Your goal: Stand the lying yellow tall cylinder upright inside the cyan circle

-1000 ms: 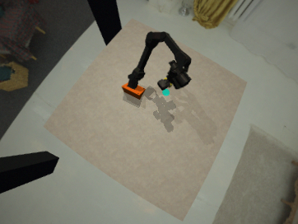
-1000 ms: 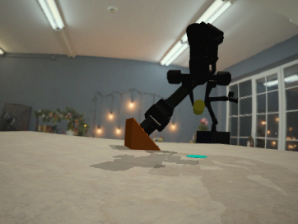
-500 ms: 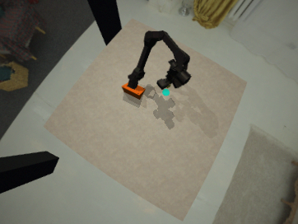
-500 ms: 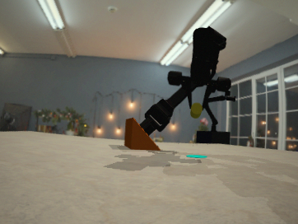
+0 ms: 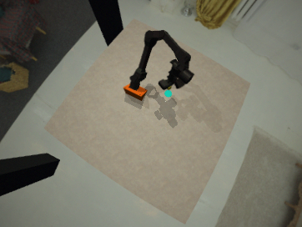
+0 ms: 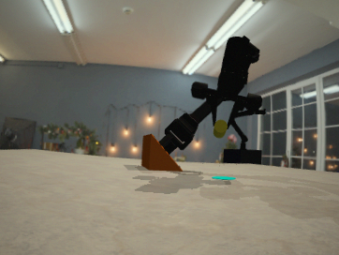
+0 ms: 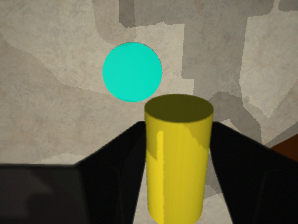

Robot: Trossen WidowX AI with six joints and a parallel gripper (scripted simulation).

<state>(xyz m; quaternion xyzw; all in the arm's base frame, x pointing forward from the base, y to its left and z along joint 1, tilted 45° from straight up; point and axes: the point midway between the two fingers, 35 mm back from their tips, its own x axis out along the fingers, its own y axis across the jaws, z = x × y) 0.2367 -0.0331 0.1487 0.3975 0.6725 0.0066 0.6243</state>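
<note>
Leftmost in the exterior view stands the orange wedge (image 5: 134, 93) (image 6: 160, 158) (image 7: 289, 151), with the black arm (image 5: 145, 54) (image 6: 202, 111) rising from it toward the right. Next comes the gripper (image 5: 168, 86) (image 6: 221, 123) (image 7: 177, 129), its fingers closed on the yellow cylinder (image 5: 169, 88) (image 6: 220, 128) (image 7: 176, 160) from opposite sides. The cylinder hangs above the ground, tipped well over, one flat end facing the exterior camera. Slightly farther right and below lies the cyan circle (image 5: 168, 93) (image 6: 224, 178) (image 7: 132, 72), not yet reached.

The cylinder looks stiff and smooth, probably light and hardly fragile; neither weight nor surface grip can be judged surely. Its curved wall may let it roll or slip between flat pads, so a firm, even pinch across its diameter seems best, both end faces left free. Being tall and narrow, it should be turned fully upright and its base seated flat before the fingers part; a leaning release could topple it.
</note>
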